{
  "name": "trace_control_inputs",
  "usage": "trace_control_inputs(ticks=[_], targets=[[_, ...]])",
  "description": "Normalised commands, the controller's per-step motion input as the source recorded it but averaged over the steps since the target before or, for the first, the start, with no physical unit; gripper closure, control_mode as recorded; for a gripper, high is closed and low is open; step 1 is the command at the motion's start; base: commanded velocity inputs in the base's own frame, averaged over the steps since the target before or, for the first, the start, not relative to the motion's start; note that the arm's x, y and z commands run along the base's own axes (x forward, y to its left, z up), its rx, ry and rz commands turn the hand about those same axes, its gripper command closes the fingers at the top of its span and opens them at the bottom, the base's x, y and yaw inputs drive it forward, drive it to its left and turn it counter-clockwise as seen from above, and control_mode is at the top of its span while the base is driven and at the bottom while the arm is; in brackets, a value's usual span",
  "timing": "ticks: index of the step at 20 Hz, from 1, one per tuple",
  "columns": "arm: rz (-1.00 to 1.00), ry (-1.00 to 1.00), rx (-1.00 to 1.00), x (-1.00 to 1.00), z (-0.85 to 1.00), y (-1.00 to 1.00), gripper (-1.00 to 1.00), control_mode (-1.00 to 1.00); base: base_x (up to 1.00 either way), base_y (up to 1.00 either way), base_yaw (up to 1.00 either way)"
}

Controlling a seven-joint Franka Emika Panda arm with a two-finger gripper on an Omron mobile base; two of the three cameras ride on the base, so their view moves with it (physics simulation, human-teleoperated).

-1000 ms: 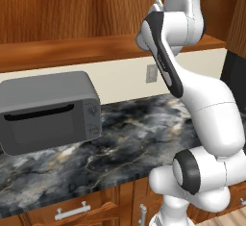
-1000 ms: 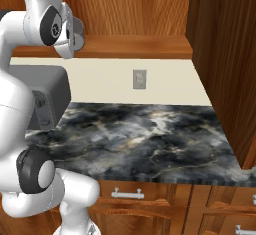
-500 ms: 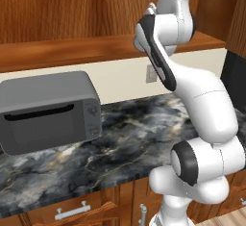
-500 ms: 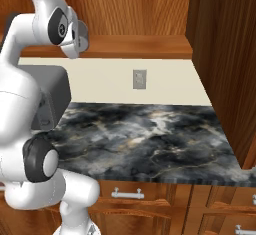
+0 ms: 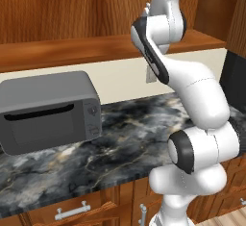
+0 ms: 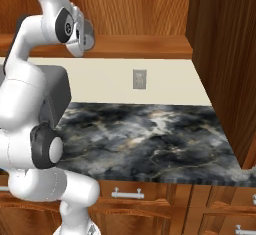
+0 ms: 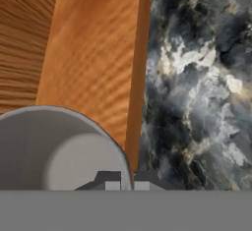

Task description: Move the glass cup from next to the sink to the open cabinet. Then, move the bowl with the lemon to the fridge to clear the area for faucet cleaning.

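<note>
In the hand view the glass cup [image 7: 54, 151], a greyish translucent tumbler, sits at the lower left, seen from above. My gripper [image 7: 127, 183] is shut on its rim, one finger inside the wall and one outside. Beneath the cup lies the reddish-brown plank shelf [image 7: 93, 53] of the open cabinet [image 5: 72, 49]. In the right base view the cup [image 6: 89, 35] hangs at the raised hand, just above the shelf [image 6: 145, 46]. The sink, bowl, lemon, fridge and faucet are out of view.
A grey boxy microwave [image 5: 48, 112] stands on the dark marbled counter [image 5: 125, 138] under the shelf, left of the arm. A wall outlet [image 6: 140, 79] sits on the cream backsplash. A tall wooden panel [image 6: 225, 54] bounds the counter on the right.
The arm's upper links and hand have swung a little toward the shelf, carrying the cup along. The microwave and counter have stayed in place.
</note>
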Motion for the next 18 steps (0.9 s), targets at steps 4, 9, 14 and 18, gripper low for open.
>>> trace_control_inputs(ticks=[4,9,14,18], targets=[[-0.13,0.0,0.0,0.73,0.02,0.0,1.0,-1.0,0.0,0.0,0.0],[-0.1,0.01,0.0,0.71,0.0,0.0,1.0,-1.0,0.0,0.0,0.0],[-0.01,0.13,0.0,0.28,-0.12,0.0,1.0,-1.0,0.0,0.0,0.0],[0.0,0.17,0.0,0.06,-0.24,0.0,1.0,-1.0,0.0,0.0,0.0]])
